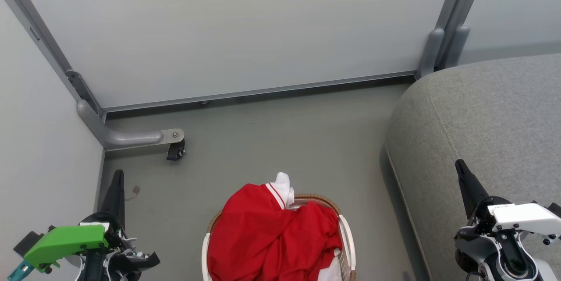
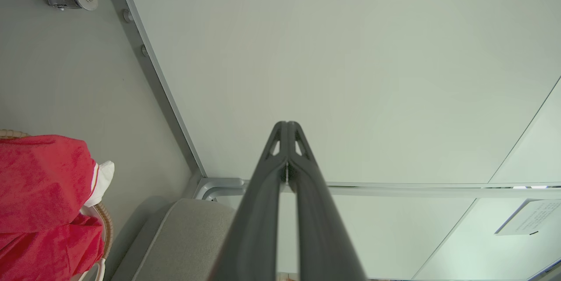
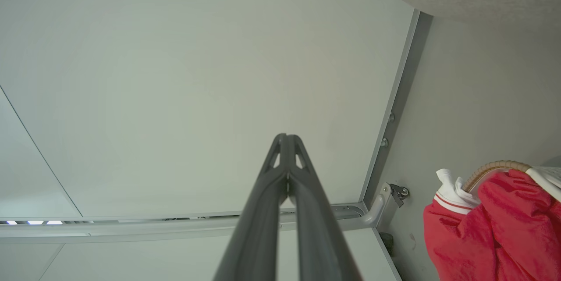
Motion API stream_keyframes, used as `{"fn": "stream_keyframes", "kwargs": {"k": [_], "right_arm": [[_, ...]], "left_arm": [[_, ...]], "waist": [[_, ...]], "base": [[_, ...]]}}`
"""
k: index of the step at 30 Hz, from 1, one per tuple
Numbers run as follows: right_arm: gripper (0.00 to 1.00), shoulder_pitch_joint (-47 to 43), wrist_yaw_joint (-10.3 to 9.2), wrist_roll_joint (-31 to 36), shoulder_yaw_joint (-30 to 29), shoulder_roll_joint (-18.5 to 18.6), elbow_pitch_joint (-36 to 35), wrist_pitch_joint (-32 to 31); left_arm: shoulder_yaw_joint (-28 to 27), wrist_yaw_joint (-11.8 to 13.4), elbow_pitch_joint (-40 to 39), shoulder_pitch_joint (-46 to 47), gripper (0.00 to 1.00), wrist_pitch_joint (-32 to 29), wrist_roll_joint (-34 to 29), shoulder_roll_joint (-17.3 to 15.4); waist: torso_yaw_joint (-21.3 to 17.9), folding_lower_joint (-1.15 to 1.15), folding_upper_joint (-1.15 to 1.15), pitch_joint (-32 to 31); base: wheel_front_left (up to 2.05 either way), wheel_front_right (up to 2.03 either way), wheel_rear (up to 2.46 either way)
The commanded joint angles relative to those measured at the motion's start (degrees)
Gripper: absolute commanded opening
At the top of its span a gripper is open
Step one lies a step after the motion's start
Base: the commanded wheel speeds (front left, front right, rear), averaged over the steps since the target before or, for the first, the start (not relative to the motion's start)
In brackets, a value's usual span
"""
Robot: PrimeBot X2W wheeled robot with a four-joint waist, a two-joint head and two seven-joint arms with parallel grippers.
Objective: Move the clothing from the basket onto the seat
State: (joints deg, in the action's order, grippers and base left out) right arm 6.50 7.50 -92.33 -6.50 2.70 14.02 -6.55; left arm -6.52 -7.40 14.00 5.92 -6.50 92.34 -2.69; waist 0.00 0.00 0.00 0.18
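The clothing [image 1: 271, 232] lies in the basket [image 1: 347, 232], left of the seat [image 1: 482, 119].

Red clothing [image 1: 271, 232] heaped in basket [image 1: 349, 235], bottom centre, white cuff poking over far rim. Basket sits on grey floor [image 1: 263, 140]. Grey seat [image 1: 482, 114] on right, apart from basket. Left hand [image 1: 117, 176] lower left, fingers together, pointing up, green cover [image 1: 65, 241] behind it. Right hand [image 1: 461, 169] lower right, fingers together, showing against seat. Caster wheel [image 1: 175, 151] near left wall panel [image 1: 44, 140].
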Motion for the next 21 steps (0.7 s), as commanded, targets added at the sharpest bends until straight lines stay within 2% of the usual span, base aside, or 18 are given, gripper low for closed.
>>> {"fn": "stream_keyframes", "kwargs": {"k": [1,4,5,12,16,21], "right_arm": [[0.0,-0.6,-0.02,-0.2,-0.1,0.4,-0.1,-0.1],[0.0,-0.6,-0.01,-0.2,-0.1,0.4,-0.1,-0.1],[1.0,0.0,0.0,0.0,0.0,-0.1,0.2,0.0],[1.0,-0.2,-0.02,1.2,0.7,0.0,1.4,1.1],[1.0,0.4,-0.02,3.7,2.1,1.1,1.8,2.4],[1.0,1.5,-0.02,11.1,2.9,2.1,1.7,4.0]], "left_arm": [[-0.1,-0.2,-0.1,0.7,0.0,-0.2,0.2,-0.4],[-0.1,-0.2,-0.1,0.7,0.0,-0.2,0.2,-0.4],[0.0,0.0,0.2,-0.1,1.0,0.0,0.0,0.0],[0.3,0.0,2.6,-0.6,1.0,1.3,-1.5,0.2],[0.1,0.0,3.1,-0.1,1.0,2.4,-5.8,0.1],[0.6,0.0,3.3,0.3,1.0,4.0,-14.2,0.1]], "waist": [[0.0,0.0,0.0,0.0],[0.0,0.0,0.0,0.0],[0.0,0.0,0.0,0.0],[0.0,0.0,0.0,0.1],[0.0,0.0,0.0,0.1],[0.1,0.0,0.0,0.2]], "base": [[0.0,0.0,0.0],[0.0,0.0,0.0],[0.0,0.0,0.0],[0.0,0.0,0.0],[0.0,0.0,0.0],[0.0,0.0,0.0]]}}
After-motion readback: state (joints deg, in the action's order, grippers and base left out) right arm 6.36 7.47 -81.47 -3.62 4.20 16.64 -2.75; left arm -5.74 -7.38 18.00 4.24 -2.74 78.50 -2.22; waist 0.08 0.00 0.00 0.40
